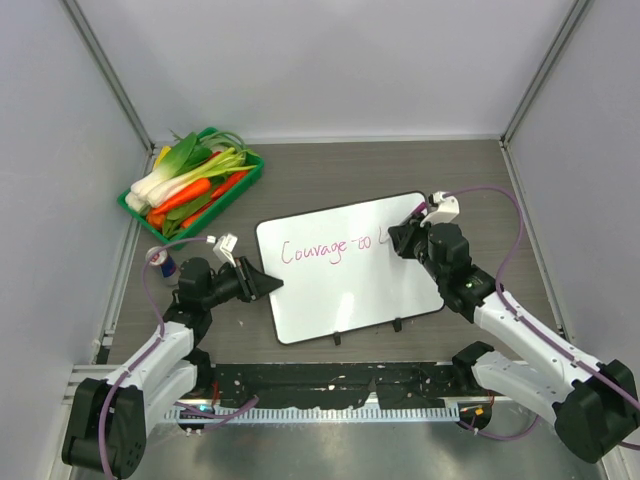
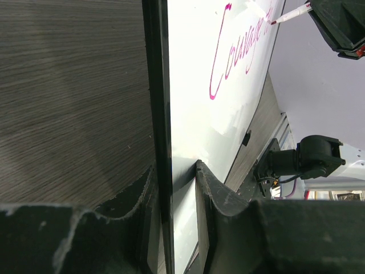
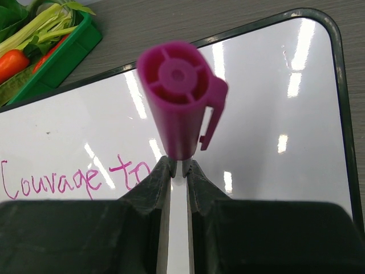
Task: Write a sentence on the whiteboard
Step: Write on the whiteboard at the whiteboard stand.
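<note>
**Magenta marker at the board, left edge pinched**

Magenta plastic fills the right wrist view: the right jaws are closed narrowly on a marker [image 3: 179, 97], with its clipped cap end pointing back toward the camera. From the left wrist view the marker's white barrel and dark tip [image 2: 290, 13] slant down to the glossy surface, and the tip sits at the writing line.

The left jaws hold the whiteboard [image 1: 340, 290] by its left edge. One finger lies on the white face and the other on the outer side, so the thin black frame [image 2: 161, 114] is clamped between them.

The whiteboard stands at a slant on the counter [image 1: 330, 170], in the middle and slightly skewed, between the left arm [image 1: 165, 345] and the right arm [image 1: 520, 330]. Two small black clips [image 1: 338, 338] sit on its near long edge.

The sentence [image 1: 325, 250] runs in pink cursive across the upper part of the board. It reads "Courage to", and one more stroke starts where the right jaws cover the line.

Further out, a green tray [image 1: 252, 180] stands at the far left of the counter, well apart from the board. It is heaped with vegetables [image 1: 190, 175] in orange, white and leafy green. A small can [image 1: 167, 265] stands just beside the left arm's wrist.
</note>
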{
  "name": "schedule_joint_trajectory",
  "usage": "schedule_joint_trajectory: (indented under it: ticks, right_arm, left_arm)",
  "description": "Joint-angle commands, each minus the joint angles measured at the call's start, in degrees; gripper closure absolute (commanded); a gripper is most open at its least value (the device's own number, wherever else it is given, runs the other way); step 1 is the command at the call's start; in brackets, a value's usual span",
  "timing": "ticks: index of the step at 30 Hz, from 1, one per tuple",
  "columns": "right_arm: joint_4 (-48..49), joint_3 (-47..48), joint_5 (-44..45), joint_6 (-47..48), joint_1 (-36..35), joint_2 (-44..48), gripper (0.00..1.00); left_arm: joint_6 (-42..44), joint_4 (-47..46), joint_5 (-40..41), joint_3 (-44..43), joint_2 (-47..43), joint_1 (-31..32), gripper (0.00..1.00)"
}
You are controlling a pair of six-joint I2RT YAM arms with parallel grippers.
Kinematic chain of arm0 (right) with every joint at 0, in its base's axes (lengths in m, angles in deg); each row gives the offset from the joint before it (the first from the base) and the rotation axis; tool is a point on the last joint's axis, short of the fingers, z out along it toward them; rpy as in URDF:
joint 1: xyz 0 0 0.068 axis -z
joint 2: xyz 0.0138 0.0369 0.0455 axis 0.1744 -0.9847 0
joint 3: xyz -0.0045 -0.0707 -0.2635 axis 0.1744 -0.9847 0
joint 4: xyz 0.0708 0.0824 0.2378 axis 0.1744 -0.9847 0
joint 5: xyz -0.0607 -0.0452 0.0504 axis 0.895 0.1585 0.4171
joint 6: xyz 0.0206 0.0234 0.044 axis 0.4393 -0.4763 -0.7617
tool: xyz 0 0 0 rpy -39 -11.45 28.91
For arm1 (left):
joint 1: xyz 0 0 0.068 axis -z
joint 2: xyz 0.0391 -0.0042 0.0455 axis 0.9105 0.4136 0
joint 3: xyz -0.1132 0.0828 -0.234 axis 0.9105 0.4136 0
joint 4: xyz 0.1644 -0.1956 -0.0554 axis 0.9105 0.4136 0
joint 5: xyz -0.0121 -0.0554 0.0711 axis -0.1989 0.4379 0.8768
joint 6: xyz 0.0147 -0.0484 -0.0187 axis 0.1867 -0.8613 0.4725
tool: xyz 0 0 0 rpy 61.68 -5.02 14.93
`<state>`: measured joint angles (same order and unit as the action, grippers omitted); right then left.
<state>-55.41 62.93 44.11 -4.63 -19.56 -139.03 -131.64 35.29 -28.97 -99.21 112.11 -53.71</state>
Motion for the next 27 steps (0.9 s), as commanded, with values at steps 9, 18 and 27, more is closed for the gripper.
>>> schedule_joint_trajectory:
  ticks: [9, 18, 27]
  right_arm:
    - [-0.35, 2.95, 3.01, 1.10, 0.16, 1.78, 0.98]
    - [0.62, 5.59, 3.89, 1.45, 0.16, 1.51, 0.98]
    - [2.02, 5.15, 2.75, 1.10, 0.07, -1.30, 0.99]
  left_arm:
    - [2.23, -1.19, 0.94, -0.40, 0.25, -0.08, 1.00]
    - [2.23, -1.19, 0.94, -0.40, 0.17, 0.01, 1.00]
    - [2.23, -1.11, 0.94, -0.40, 0.16, -0.08, 1.00]
